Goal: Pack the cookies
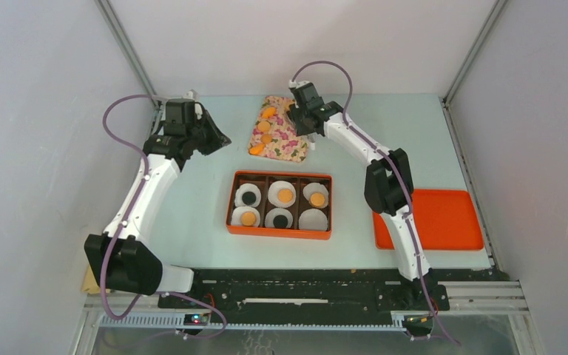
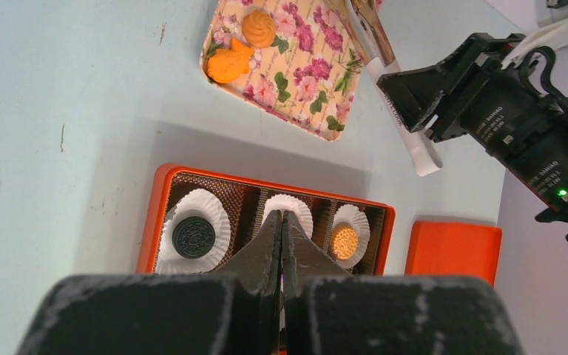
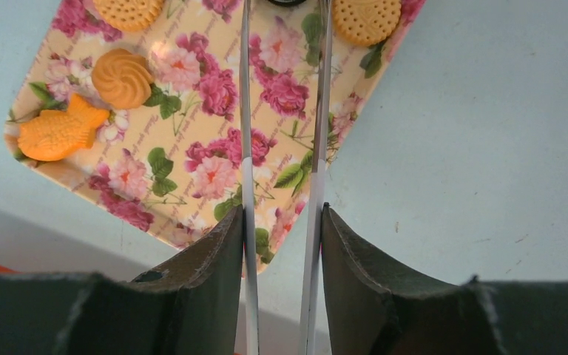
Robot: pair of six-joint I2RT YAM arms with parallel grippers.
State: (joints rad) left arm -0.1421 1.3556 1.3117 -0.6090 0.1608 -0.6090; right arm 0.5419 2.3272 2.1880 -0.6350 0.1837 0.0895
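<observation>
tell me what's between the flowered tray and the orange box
Only bare table between flowered tray and orange box, clearest in the top view.

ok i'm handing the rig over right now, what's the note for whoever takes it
Left gripper: jaws shut, empty, raised beside the orange box.
Right gripper: jaws shut on the tongs, which reach over the floral tray; the tong tips are out of view.
Done: cookies sit in five of the box's six slots.
Left: the near-right paper cup is empty; several more cookies lie on the tray.
</observation>
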